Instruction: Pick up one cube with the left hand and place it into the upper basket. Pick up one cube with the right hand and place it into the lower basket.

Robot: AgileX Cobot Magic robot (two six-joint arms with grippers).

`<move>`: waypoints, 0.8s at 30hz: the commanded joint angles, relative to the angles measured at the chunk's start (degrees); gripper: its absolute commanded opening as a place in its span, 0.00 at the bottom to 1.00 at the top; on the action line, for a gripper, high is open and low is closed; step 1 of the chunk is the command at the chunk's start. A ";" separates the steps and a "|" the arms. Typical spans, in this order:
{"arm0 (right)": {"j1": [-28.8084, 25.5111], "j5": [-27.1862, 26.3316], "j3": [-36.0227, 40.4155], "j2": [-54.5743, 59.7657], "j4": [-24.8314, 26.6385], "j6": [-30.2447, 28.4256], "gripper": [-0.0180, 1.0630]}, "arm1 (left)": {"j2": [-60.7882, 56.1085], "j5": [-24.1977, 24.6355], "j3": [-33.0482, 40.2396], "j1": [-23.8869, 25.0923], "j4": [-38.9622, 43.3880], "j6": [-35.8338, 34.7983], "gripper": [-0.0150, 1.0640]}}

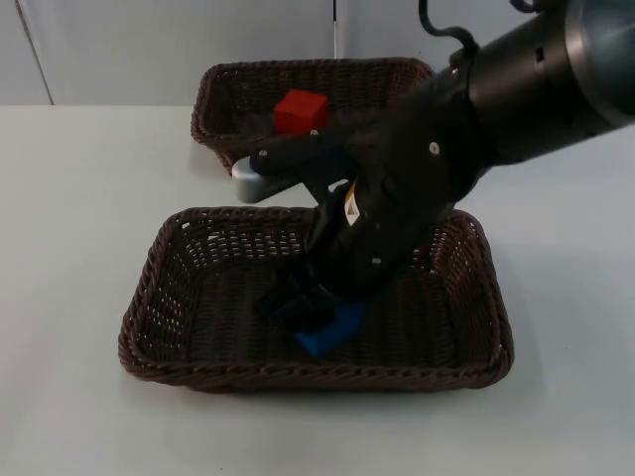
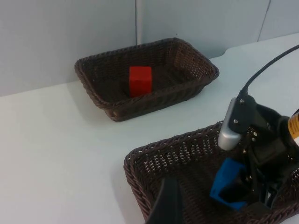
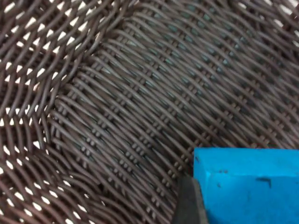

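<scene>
Blue cube low in the near basket

Blue cube (image 1: 332,328) sits between the right hand's (image 1: 310,315) fingers, grasped, just above the lower basket (image 1: 198,372) floor. Releasing tilted could tumble it. Left hand waits; grip unclear. Red cube (image 1: 301,111) lies in the upper basket (image 1: 213,89).

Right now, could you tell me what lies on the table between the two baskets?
Bare white table, as the left wrist view shows between the upper basket and lower basket.

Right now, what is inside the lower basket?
The lower basket holds the blue cube, with the right gripper reaching down at it. The arm covers part of the basket floor behind, so anything under it cannot be seen.
</scene>
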 commanded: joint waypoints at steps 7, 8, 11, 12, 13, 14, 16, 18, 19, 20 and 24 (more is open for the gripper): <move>-0.12 -1.38 0.04 0.43 0.97 0.20 0.59 | -0.36 -0.38 0.16 -0.01 0.15 -0.13 0.68; -0.12 -1.64 0.04 0.21 0.97 0.20 0.66 | -0.36 -0.38 0.16 -0.01 0.15 -0.13 0.68; -0.12 -1.64 0.04 -0.32 0.97 0.20 0.75 | -0.36 -0.38 0.16 -0.01 0.26 -0.13 0.68; -0.12 -1.64 0.04 -0.67 0.97 0.20 0.77 | -0.36 -0.38 0.16 -0.01 0.26 -0.13 0.68; -0.12 -1.47 0.04 -1.33 0.78 0.20 0.78 | -0.36 -0.38 0.16 -0.01 0.26 -0.13 0.68; -0.12 -1.15 0.04 -1.96 0.84 0.07 0.78 | -0.36 -0.38 0.16 -0.01 0.26 -0.13 0.68; -0.12 -0.63 0.04 -2.57 0.84 -0.26 0.78 | -0.36 -0.38 0.16 -0.01 0.26 -0.13 0.68; -0.12 0.53 0.04 -4.71 0.84 -0.49 0.78 | -0.36 -0.38 0.16 -0.01 0.26 -0.13 0.68; -0.12 1.11 0.04 -5.69 0.75 -0.48 0.78 | -0.36 -0.38 0.16 -0.01 0.26 -0.13 0.68; -0.12 1.81 0.04 -7.06 0.75 -0.48 0.78 | -0.36 -0.38 0.16 -0.01 0.26 -0.13 0.68; -0.12 4.58 0.04 -11.44 0.75 -0.48 0.78 | -0.36 -0.38 0.16 -0.01 0.26 -0.13 0.68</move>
